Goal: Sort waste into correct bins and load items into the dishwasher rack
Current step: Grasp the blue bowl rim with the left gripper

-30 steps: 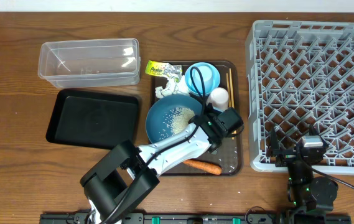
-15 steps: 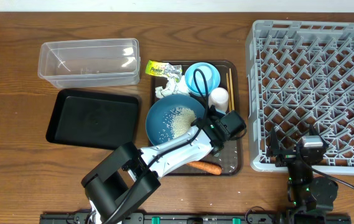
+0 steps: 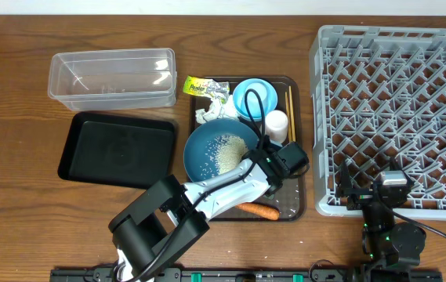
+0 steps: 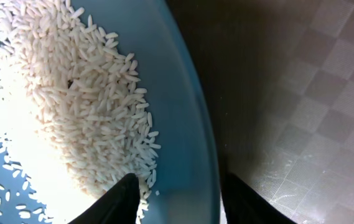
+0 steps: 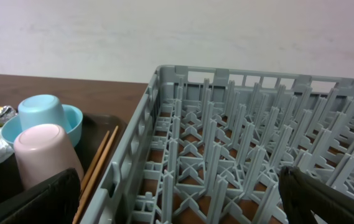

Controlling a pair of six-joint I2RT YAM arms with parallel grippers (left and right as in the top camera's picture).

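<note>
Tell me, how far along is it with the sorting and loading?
Barely started. Done: nothing; the rack holds no items. In hand: the left gripper straddles the rim of the dish, with the rice inside it. Left: carrot, tissue, wrapper, bowl, blue cup, pink cup and chopsticks, all on the brown tray.

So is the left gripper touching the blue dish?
Cannot tell. The left wrist view shows the left gripper straddling the rim of the blue dish; the inner finger is clear, the outer one too close to judge.
</note>
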